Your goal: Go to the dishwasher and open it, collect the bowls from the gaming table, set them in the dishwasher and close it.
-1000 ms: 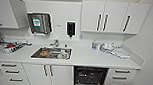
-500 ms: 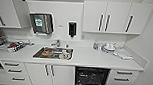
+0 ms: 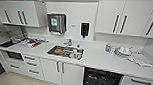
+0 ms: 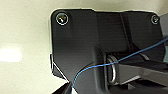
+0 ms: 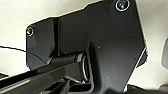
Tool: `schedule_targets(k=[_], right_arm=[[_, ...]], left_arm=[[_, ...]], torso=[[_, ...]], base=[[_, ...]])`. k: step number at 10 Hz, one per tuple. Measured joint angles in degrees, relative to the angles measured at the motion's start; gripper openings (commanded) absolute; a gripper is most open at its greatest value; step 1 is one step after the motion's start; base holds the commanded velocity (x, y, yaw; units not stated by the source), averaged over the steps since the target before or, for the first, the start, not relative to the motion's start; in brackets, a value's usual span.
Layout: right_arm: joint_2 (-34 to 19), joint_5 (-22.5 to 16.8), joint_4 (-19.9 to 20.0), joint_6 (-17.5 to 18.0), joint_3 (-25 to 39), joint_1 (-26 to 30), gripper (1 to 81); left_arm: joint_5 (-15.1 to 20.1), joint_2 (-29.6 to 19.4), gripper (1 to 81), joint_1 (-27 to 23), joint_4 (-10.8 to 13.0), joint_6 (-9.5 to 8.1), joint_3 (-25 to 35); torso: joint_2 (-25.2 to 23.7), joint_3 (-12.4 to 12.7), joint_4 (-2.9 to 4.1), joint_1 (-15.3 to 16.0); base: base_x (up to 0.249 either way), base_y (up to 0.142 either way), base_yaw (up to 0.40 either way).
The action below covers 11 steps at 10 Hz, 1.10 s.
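Head view: dishwasher (image 3: 100, 80) ahead, low and right of centre.
It sits under the white tabletop (image 3: 101, 60), right of the sink (image 3: 65, 51), its dark front below you; neither arm looks nearer, and you cannot tell how the jaws stand.

I see bare worktop (image 3: 99, 59) between the cluttered sink (image 3: 65, 52) and stacked white dishes (image 3: 123, 51), right above the dishwasher (image 3: 100, 80), whose dark front gapes below the counter edge.
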Motion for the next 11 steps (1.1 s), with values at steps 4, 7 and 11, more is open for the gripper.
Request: schedule_targets(k=[4,7,11], right_arm=[[0.17,0.74,9.92,-11.26,-2.40,-0.16,81.1],[-0.49,0.51,10.19,-11.79,-0.94,0.04,81.1],[-0.49,0.20,10.19,-11.79,-1.74,0.04,81.1]], left_arm=[[0.13,0.00,81.1,-0.13,0.00,0.00,0.04],[-0.26,-0.01,81.1,0.00,0.00,0.00,0.04],[-2.02,-0.01,81.1,0.00,0.00,0.00,0.04]], torso=[[0.00,0.02,0.00,0.00],[0.00,0.02,0.00,0.00],[0.00,0.02,0.00,0.00]], base=[[0.000,0.000,0.341],[0.000,0.000,0.342],[0.000,0.000,0.353]])
